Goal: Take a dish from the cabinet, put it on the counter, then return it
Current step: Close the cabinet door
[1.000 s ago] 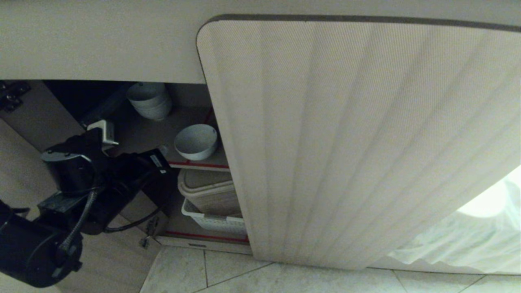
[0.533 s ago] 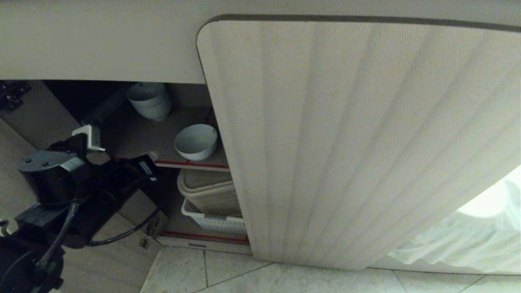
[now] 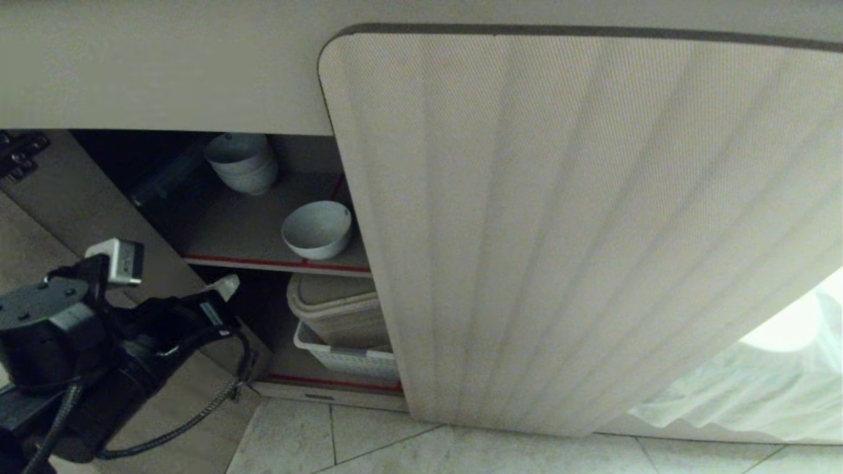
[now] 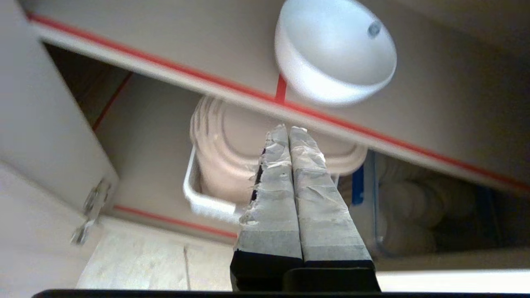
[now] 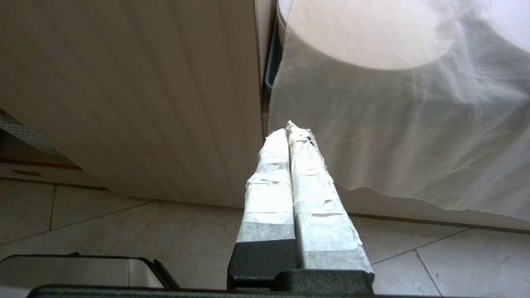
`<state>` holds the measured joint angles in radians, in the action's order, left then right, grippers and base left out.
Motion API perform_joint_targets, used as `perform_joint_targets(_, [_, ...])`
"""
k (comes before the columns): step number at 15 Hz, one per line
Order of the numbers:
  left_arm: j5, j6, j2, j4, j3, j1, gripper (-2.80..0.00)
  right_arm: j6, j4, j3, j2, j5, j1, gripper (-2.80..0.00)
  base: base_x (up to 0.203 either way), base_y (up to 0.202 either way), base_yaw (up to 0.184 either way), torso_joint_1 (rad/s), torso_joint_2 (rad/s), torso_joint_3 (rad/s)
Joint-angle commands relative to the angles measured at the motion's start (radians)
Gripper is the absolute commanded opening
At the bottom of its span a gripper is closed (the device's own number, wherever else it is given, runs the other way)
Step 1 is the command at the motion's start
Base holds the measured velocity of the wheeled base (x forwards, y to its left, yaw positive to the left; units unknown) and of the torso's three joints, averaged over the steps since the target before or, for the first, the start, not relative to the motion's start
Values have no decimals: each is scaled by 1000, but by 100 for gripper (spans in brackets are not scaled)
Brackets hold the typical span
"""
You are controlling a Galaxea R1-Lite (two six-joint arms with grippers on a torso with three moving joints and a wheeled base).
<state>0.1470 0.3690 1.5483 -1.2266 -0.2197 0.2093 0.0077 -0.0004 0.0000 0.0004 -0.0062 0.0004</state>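
The dish (image 3: 317, 228), a small white bowl, stands alone near the front of the cabinet's upper shelf (image 3: 230, 230); in the left wrist view the dish (image 4: 331, 62) sits just behind the shelf's red edge (image 4: 186, 74). My left gripper (image 3: 227, 288) is outside the opening, below and left of the dish, shut and empty; its taped fingertips (image 4: 288, 130) are pressed together. The right gripper (image 5: 288, 128) is shut and empty, parked low before the closed fluted door (image 5: 145, 95). The counter's pale front (image 3: 164, 72) runs above the opening.
A stack of white bowls (image 3: 242, 161) stands at the shelf's back. Below it a beige lidded container (image 3: 336, 309) sits in a white perforated basket (image 3: 346, 361). The fluted door (image 3: 579, 230) covers the right side. A white cloth (image 5: 393, 124) hangs at right over the tiled floor (image 3: 369, 441).
My left arm has drawn back out of the cabinet, down and to the left, with its gripper shut. The dish has stayed on the shelf.
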Motion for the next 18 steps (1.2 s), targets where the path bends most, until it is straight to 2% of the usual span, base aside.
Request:
perform_joint_targets(1, [0, 2, -40, -7, 30, -7, -280, 0, 0, 0, 0, 0, 1, -280, 0, 0, 0, 0, 0, 0])
perform_joint_targets(8, [-1, -2, -161, -5, 113, -7, -280, 0, 0, 0, 0, 0, 1, -280, 0, 0, 0, 0, 0, 0])
perform_joint_targets(13, [0, -35, -269, -1, 208, -10, -280, 1, 0, 0, 0, 0, 1, -280, 0, 0, 0, 0, 0, 0])
perform_joint_targets(18, [3, -84, -350, 34, 218, -29, -280, 0, 0, 0, 0, 0, 1, -280, 0, 0, 0, 0, 0, 0])
